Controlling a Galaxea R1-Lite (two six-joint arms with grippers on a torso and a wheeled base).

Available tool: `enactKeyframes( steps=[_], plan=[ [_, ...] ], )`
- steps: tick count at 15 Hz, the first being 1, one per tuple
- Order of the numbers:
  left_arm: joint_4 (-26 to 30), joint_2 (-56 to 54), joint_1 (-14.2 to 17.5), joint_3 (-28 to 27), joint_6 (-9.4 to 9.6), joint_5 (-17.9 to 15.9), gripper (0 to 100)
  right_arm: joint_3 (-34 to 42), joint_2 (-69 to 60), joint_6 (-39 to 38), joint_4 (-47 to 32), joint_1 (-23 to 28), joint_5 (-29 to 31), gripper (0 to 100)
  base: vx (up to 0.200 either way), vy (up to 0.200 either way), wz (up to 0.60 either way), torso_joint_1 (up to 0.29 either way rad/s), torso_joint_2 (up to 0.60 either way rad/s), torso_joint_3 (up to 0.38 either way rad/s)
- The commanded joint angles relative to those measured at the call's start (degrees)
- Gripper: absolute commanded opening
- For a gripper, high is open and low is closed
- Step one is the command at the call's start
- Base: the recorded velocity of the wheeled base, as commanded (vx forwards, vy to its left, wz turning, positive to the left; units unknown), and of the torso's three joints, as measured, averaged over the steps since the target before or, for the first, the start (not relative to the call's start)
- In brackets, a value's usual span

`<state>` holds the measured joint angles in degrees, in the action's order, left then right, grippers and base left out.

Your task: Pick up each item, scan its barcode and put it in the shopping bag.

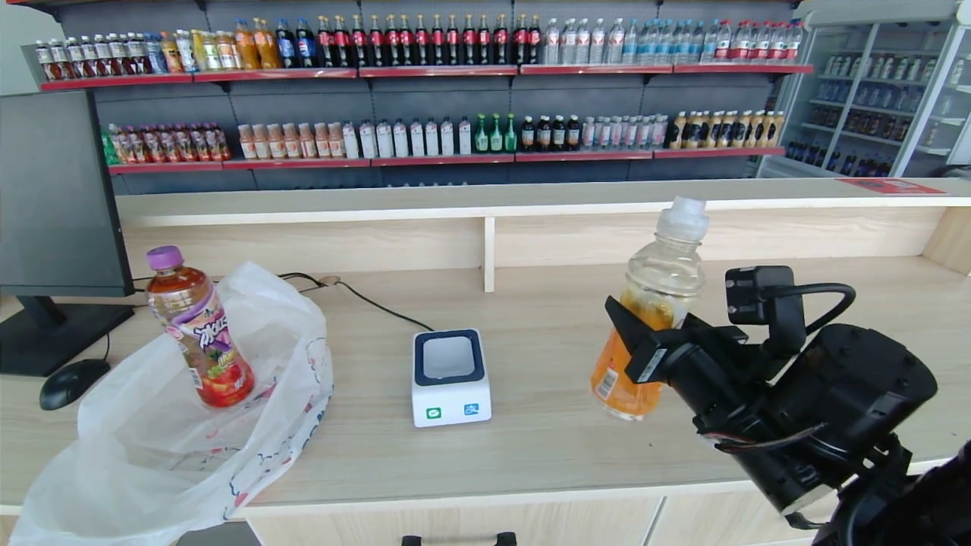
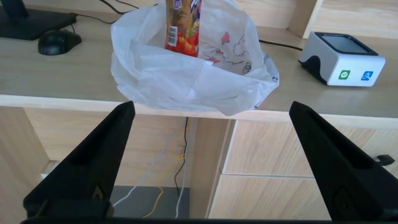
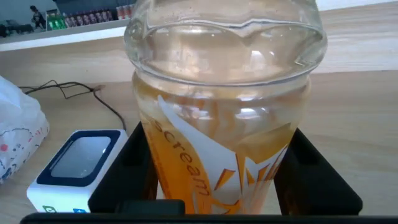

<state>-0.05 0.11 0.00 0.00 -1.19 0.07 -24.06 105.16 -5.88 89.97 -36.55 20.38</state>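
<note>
While the monitor (image 1: pixel 61 197) is standing at the far left of the worktop (image 1: pixel 546 440) with a black mouse (image 1: pixel 73 381) lying just near of it, the white shopping bag (image 1: pixel 167 447) is sprawling open to their right, its plastic drooping over the worktop's near edge. A purple-capped bottle (image 1: pixel 201 330) of reddish drink is sitting inside the bag's open mouth, leaning slightly left. In the left wrist view, the left gripper (image 2: pixel 211 109) is hanging below the worktop's near edge in front of the bag, its fingers (image 2: pixel 93 168) spread wide apart and gripping nothing. Right of the bag, well apart from it, the white scanner (image 1: pixel 450 377) with its dark-framed window is resting on the worktop, a black cable (image 1: pixel 364 297) running along the far side behind it. Further right, the right gripper (image 1: pixel 645 334) is holding the orange drink bottle (image 1: pixel 652 318) with its fingers (image 3: pixel 134 168) clamped on the labelled lower body, the white cap tilting far and right. Whether its base is touching the worktop, I cannot tell. Along the far wall, shelves (image 1: pixel 425 72) of drinks are running across
</note>
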Motion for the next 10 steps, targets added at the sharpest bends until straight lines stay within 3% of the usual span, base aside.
enactKeyframes(
  steps=[1,6,10],
  plan=[
    [0.0,0.0,0.0,0.0,-0.04,0.0,100,2.4,-4.2,-0.8,0.0,-3.2,0.0,0,0.0,0.0,0.0,0.0,0.0,0.0],
    [0.0,0.0,0.0,0.0,-0.04,0.0,100,5.5,-9.3,-1.9,0.0,-6.4,-1.4,0,0.0,0.0,0.0,0.0,0.0,0.0],
    [-0.1,0.0,0.0,0.0,-0.04,0.0,100,4.0,-10.8,-7.6,0.0,-12.5,-2.9,0,0.0,0.0,0.0,0.0,0.0,0.0]
  ],
)
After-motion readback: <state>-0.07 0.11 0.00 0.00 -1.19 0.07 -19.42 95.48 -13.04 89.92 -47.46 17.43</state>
